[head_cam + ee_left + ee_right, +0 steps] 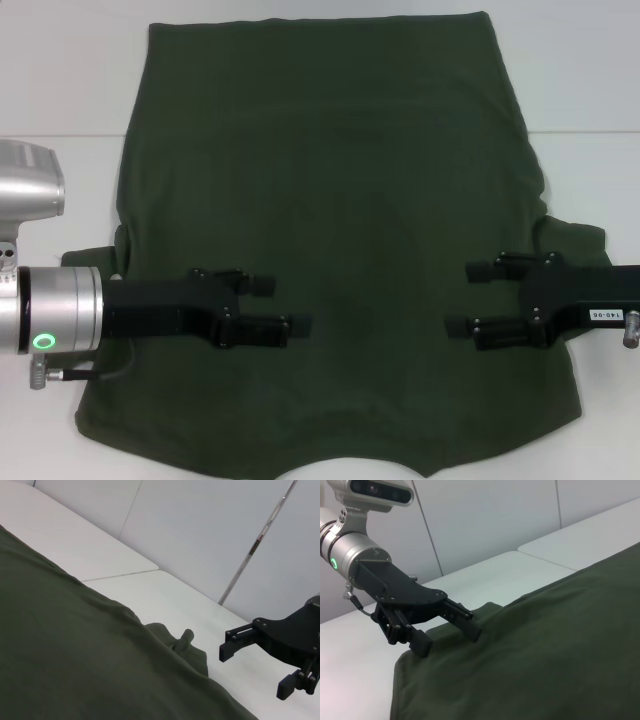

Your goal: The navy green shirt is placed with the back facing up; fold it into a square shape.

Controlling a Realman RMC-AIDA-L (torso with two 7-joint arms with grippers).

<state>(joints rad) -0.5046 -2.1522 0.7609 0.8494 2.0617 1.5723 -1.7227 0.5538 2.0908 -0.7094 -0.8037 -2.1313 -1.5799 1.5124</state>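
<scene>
We look down on a plain white tabletop [60, 90] with pale wall panels behind it in the wrist views. Spread flat across nearly all of it lies the large dark olive-green cotton T-shirt [340, 200], plain side up, its straight edge at twelve o'clock in the head view and a curved edge at six o'clock. At three o'clock a short sleeve bunches out from the body of the shirt [185, 645]; at nine o'clock the other sleeve edge peeks out beside the left arm.

Over the lower half of the shirt we see both black grippers pointing toward each other, well apart. The left gripper [272, 304], on its silver arm with a green light, sits at about eight o'clock with its fingers [420, 642] spread apart, holding nothing. The right gripper [472, 297] sits at about four o'clock, fingers [227, 650] likewise apart and empty. We cannot tell whether either touches the cloth.
</scene>
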